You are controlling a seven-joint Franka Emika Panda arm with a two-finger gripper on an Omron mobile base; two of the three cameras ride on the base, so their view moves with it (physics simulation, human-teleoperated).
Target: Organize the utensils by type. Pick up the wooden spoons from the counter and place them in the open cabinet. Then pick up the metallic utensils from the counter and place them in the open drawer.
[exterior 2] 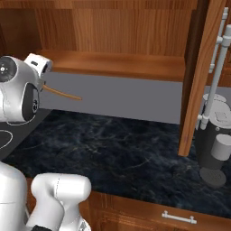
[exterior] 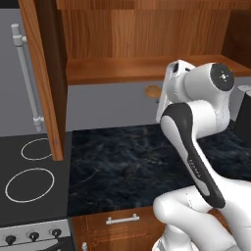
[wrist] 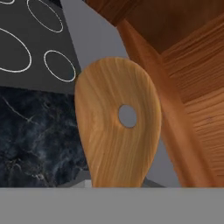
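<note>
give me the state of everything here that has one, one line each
wooden spoon: held up off the counter, near the cabinet shelf, not yet inside
cabinet: open, both doors swung out
left cabinet door: open
right cabinet door: open
drawer: front looks shut from here
stove: burners dark
gripper: holding the spoon

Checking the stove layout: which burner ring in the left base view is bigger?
The nearer burner ring, closest to the knobs; the far ring is smaller and partly behind the cabinet door.
</note>
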